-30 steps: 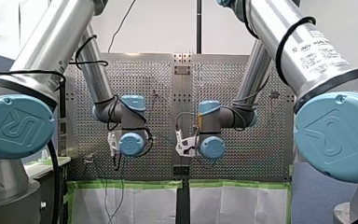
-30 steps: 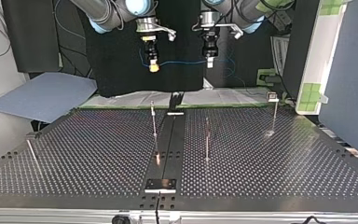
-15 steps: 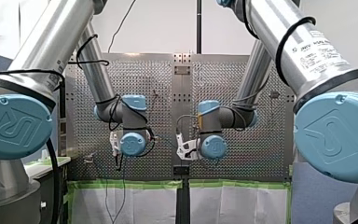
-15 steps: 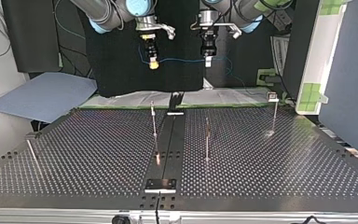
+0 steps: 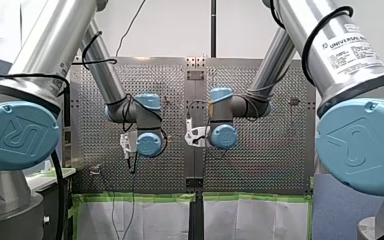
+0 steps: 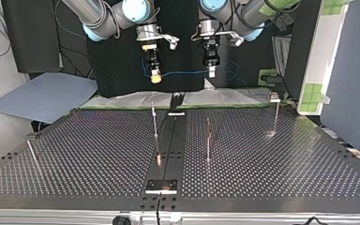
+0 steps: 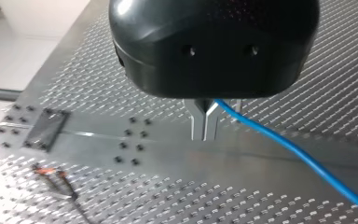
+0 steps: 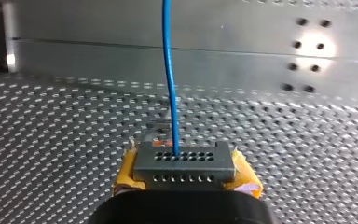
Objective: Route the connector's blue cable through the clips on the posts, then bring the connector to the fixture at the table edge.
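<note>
Two robot arms of brushed silver tube with pale blue joint caps reach over a perforated metal table. Both grippers hang in the air, well above its dotted surface.

My right gripper clamps the connector. It is a small grey rectangular block with two rows of tiny round holes in its face. Soft-looking yellow pads press against its two short sides. A thin, smooth blue cable leaves a hole in the upper row and runs straight ahead of the gripper.

In the top view the cable hangs in a shallow sag between my right gripper, at the view's left, and my left gripper, at the view's right. It is well apart from the posts below. These are slender upright metal rods, and the one at the view's right carries a small blocky head.

My left gripper has a rounded, glossy black body. Its two slim, flat metal fingers are pressed together and nip the cable, which slants away to one side of them.

A flat dark strip runs down the middle of the table. It ends in a small bright plate at the near edge and a black bracket at the far edge.
</note>
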You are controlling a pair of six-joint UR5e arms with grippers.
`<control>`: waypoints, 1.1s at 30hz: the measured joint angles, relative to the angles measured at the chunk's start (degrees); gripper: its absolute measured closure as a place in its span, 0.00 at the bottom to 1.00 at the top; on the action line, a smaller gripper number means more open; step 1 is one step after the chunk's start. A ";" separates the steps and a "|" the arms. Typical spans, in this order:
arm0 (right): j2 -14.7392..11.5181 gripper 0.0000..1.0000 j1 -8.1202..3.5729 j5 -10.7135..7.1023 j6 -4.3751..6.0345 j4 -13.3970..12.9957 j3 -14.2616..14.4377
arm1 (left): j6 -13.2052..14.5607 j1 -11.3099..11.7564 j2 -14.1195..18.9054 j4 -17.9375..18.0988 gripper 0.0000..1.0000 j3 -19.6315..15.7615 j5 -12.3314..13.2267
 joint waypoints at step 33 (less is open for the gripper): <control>-10.10 1.00 -5.81 -5.72 2.57 9.28 -6.97 | 2.14 6.26 7.50 -13.26 1.00 10.70 0.95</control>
